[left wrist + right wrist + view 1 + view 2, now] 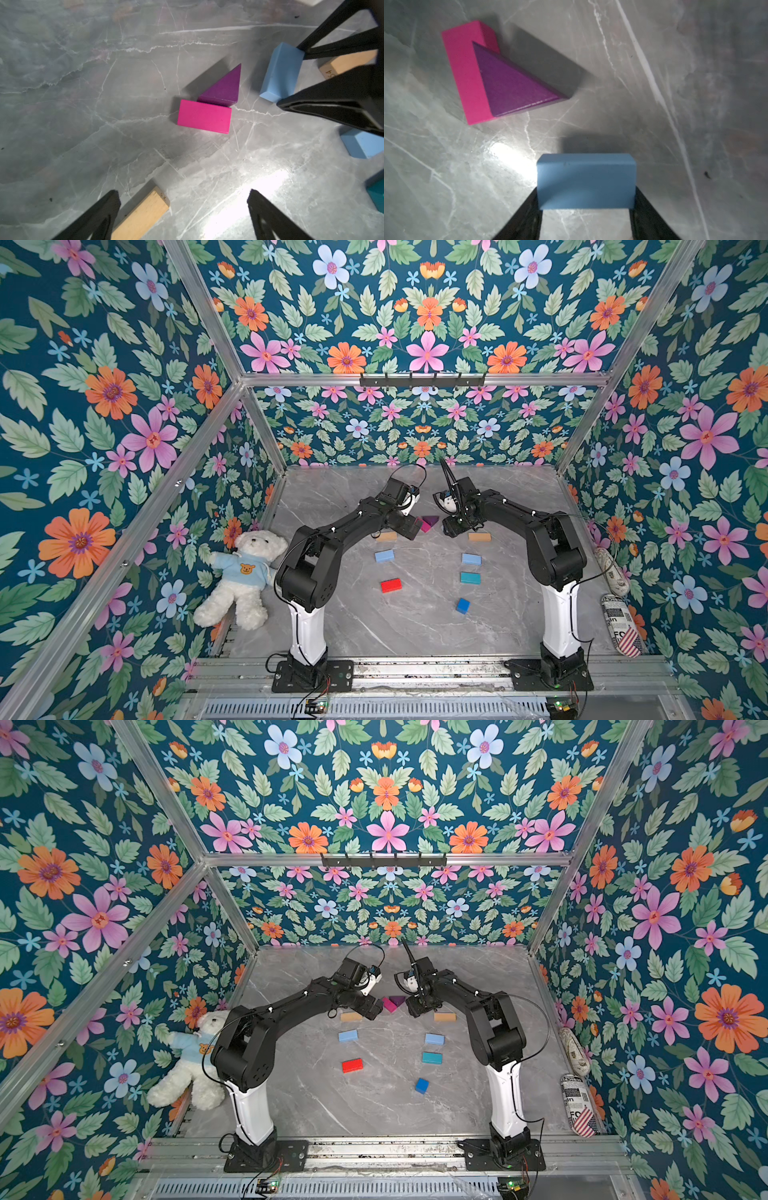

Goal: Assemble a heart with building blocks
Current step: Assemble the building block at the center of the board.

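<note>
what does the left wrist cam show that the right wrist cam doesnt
Left wrist only: the open left pincer, two tan bricks, a loose light blue brick, a teal brick. Right wrist only: no extra object, just a closer look at the held light blue brick. Both: the right pincer gripping it, the magenta brick touching the purple wedge.

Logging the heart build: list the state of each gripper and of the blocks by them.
left gripper: jaws open, empty
right gripper: jaws shut on light blue brick
magenta brick: lying flat, touching purple wedge
purple wedge: lying flat against magenta brick
</note>
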`<state>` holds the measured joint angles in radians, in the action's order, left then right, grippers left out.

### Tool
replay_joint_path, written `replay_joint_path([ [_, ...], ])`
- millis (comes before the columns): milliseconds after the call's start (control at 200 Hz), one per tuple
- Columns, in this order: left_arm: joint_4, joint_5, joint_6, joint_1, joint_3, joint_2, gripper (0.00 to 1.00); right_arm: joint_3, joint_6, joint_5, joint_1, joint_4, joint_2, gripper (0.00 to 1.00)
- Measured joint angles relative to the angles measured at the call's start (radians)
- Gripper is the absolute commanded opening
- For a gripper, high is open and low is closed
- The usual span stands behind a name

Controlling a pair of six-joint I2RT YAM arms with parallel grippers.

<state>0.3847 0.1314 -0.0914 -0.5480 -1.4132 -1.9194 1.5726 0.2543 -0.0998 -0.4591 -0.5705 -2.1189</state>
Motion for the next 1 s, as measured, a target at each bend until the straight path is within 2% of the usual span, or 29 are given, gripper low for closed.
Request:
replay_joint_path([
  [435, -0.004, -0.004, 0.006, 0.016, 0.008, 0.003, 1.0, 0.037, 0.03, 0.036, -0.042, -0.018, -0.041, 0.42],
  [695, -0.005, -0.008, 0.006, 0.019, 0.014, 0.008, 1.0, 0.105, 0.032, 0.075, -0.04, -0.019, -0.085, 0.43],
  [1000, -0.005, -0.016, 0.003, 0.034, 0.026, 0.019, 1.0, 0.114, 0.035, 0.077, -0.042, -0.02, -0.093, 0.43],
])
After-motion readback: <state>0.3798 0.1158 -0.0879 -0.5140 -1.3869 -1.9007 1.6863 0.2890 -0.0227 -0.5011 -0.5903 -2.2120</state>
